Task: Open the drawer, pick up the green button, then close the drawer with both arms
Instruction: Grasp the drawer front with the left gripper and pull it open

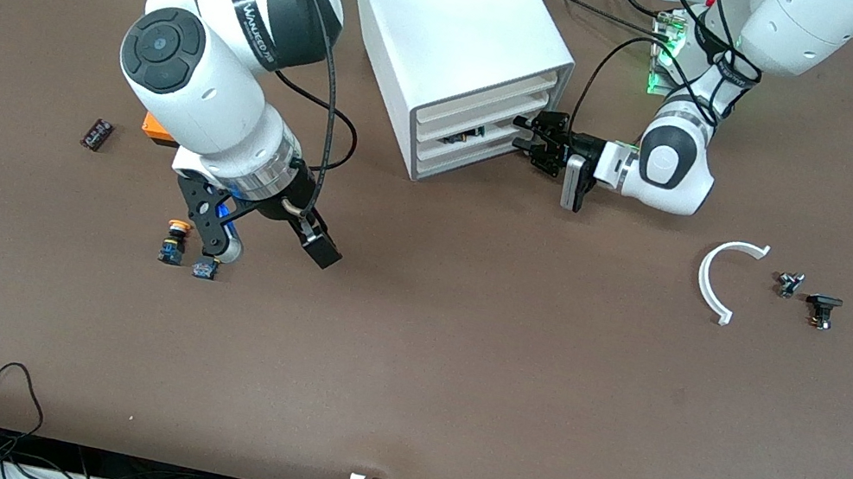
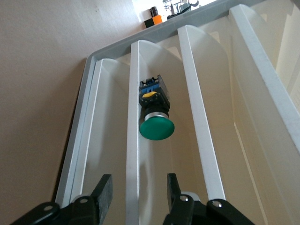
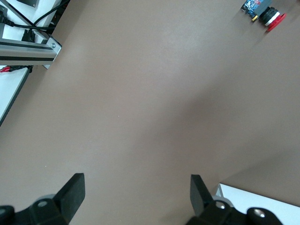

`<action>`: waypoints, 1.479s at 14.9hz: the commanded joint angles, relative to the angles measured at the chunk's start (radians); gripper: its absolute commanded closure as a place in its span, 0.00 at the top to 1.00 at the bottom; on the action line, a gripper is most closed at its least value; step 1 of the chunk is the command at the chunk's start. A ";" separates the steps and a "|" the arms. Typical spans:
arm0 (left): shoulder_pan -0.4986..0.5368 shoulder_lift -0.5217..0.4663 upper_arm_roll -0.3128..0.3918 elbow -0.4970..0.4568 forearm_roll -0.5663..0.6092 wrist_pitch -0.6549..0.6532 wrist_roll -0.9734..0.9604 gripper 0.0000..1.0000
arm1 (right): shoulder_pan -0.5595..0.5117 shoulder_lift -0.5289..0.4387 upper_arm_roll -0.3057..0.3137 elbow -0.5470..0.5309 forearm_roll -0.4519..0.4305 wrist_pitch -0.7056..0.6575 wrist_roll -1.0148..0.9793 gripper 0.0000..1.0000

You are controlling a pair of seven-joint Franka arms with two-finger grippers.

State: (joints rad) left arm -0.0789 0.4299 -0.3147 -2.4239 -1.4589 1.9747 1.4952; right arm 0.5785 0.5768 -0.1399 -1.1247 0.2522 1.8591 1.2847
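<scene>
Left claw [image 1: 530,137] open at drawer [image 2: 154,154] front, green button [image 2: 156,123] inside, right claw [image 3: 136,194] open.

Right arm's black band [image 1: 254,25] reads "WANJEED" (roughly).

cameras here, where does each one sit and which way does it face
Front view: high across the table, facing both arms, the cabinet and scattered parts; left gripper at the drawers, right gripper over the table.
Left wrist view: on the left wrist, looking into a closed, open-fronted drawer at the green button; open fingers show.
Right wrist view: on the right wrist, facing bare table; open fingers show.
Shared: front and left wrist views both show the cabinet's drawers.
</scene>
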 commanded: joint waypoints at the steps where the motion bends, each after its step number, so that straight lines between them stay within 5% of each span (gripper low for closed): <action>1: -0.021 0.006 -0.004 -0.009 -0.041 0.021 0.046 0.41 | 0.004 0.014 0.006 0.034 0.018 -0.008 0.027 0.99; 2: -0.021 0.004 -0.004 -0.009 -0.041 0.029 0.046 0.38 | 0.012 0.014 0.005 0.034 0.018 -0.006 0.031 0.99; 3: -0.021 0.004 -0.004 -0.009 -0.041 0.029 0.046 0.27 | 0.020 0.015 0.005 0.036 0.018 -0.006 0.036 0.99; 4: -0.022 0.004 -0.004 -0.003 -0.041 0.029 0.081 0.04 | 0.039 0.017 0.005 0.036 0.018 0.008 0.051 0.99; 5: -0.022 0.006 -0.004 -0.003 -0.041 0.030 0.097 0.00 | 0.044 0.018 0.005 0.036 0.018 0.008 0.048 0.99; 15: -0.019 0.009 0.005 0.003 -0.037 0.053 0.086 0.00 | 0.061 0.032 0.042 0.036 0.018 -0.012 0.089 0.99; 22: -0.022 0.041 0.144 0.109 0.064 0.058 0.068 0.00 | 0.070 0.020 0.039 0.034 0.018 -0.023 0.116 1.00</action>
State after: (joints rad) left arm -0.0934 0.4383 -0.2142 -2.3683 -1.4345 2.0113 1.5346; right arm 0.6483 0.5926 -0.1008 -1.1209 0.2531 1.8574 1.3794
